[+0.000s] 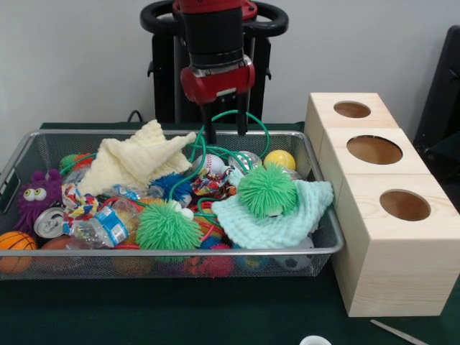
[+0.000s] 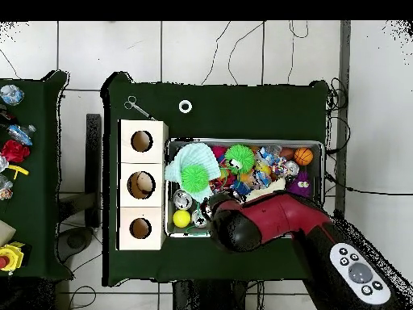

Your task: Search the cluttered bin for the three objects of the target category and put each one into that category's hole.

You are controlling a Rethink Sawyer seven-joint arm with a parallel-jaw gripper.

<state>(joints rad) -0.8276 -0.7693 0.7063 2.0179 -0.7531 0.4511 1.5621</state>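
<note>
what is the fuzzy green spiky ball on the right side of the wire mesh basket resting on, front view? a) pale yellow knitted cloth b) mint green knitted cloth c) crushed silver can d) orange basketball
b: in the front view the fuzzy green spiky ball sits on top of the mint green knitted cloth, at the right end of the silver wire mesh basket.

A Sawyer robot arm [image 1: 215, 43] in glossy red and black: a black cylindrical segment capped by a rounded red wrist housing with dark seams. Below it hangs the claw [image 1: 226, 129], two slim black fingers [image 1: 242, 121]. Seen from above, the arm is a thick red tube with bulbous black joints and a pale grey oval panel [image 2: 357, 273] of dark buttons.
</note>
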